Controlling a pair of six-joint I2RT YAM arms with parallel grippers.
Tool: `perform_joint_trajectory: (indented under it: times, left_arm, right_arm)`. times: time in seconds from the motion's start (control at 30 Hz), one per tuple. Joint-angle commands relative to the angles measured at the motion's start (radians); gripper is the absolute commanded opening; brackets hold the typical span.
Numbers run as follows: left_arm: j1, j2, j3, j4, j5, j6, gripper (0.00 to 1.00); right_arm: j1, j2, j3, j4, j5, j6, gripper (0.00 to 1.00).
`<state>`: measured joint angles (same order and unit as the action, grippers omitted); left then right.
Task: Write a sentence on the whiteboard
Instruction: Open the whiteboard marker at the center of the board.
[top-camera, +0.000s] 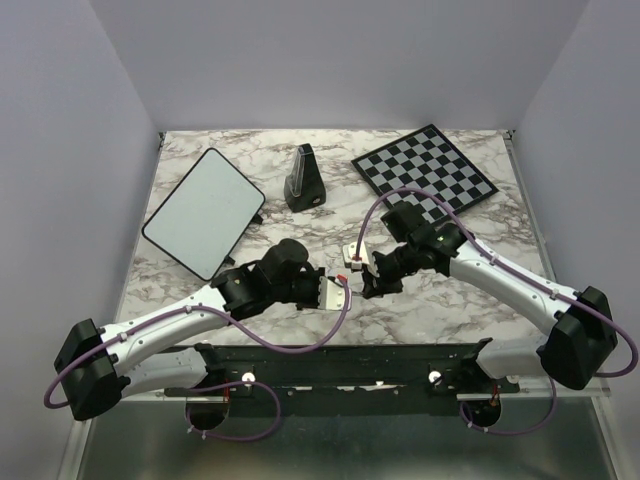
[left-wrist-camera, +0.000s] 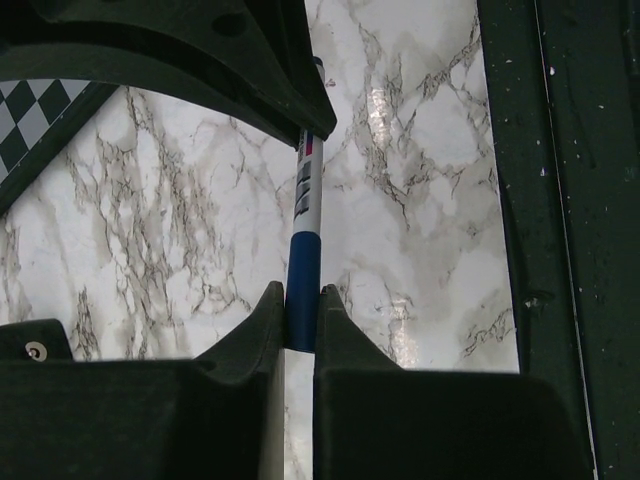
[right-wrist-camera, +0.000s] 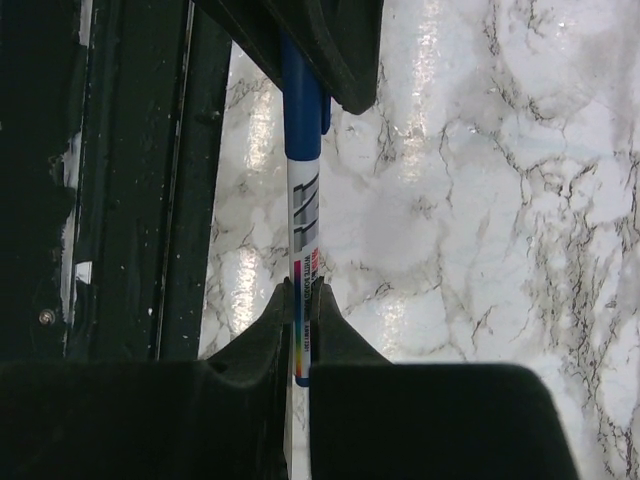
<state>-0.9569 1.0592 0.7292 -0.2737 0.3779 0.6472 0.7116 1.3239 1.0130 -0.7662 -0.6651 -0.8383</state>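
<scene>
Above the grey-veined marble table (top-camera: 430, 312), right of the blank black-rimmed white whiteboard (top-camera: 200, 210), a blue-capped white marker (left-wrist-camera: 304, 250) is clamped by left gripper (left-wrist-camera: 300, 298) and right gripper (right-wrist-camera: 300, 292); nothing is written yet.

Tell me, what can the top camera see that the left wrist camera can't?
Only the top view shows the blank whiteboard. Only the left wrist view shows, up close, the left end effector pinching the blue end of the marker. Both show the marble table and the chessboard.
</scene>
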Motion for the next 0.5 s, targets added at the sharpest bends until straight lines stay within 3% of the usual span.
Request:
perform_joint_trajectory:
  times: [0.0,0.07,0.17,0.2,0.23,0.3,0.4,0.47]
  left_arm:
    - [-0.005,-0.005,0.016,0.030,0.044,-0.046,0.00]
    - [-0.005,-0.028,0.003,0.042,0.050,-0.075,0.00]
    - [-0.003,-0.070,-0.016,0.087,0.009,-0.187,0.00]
    - [-0.003,-0.080,-0.019,0.108,-0.011,-0.222,0.00]
    - [0.000,-0.091,-0.028,0.120,-0.025,-0.294,0.00]
    - [0.012,-0.129,-0.048,0.180,-0.065,-0.378,0.00]
    - [0.029,-0.201,-0.091,0.311,-0.135,-0.576,0.00]
    - [0.040,-0.269,-0.155,0.422,-0.160,-0.664,0.00]
  right_arm:
    - [0.003,0.009,0.032,-0.033,-0.050,0.008,0.05]
    - [0.003,0.005,0.038,-0.038,-0.063,0.011,0.05]
    - [-0.012,-0.005,0.068,-0.048,-0.088,0.042,0.18]
    - [-0.026,-0.012,0.084,-0.056,-0.105,0.057,0.51]
    - [-0.059,-0.020,0.104,-0.064,-0.143,0.068,0.69]
    - [-0.104,-0.035,0.229,-0.129,-0.191,0.074,0.94]
    - [-0.185,-0.032,0.491,-0.267,-0.232,0.068,1.00]
    - [-0.238,-0.037,0.579,-0.257,-0.260,0.119,1.00]
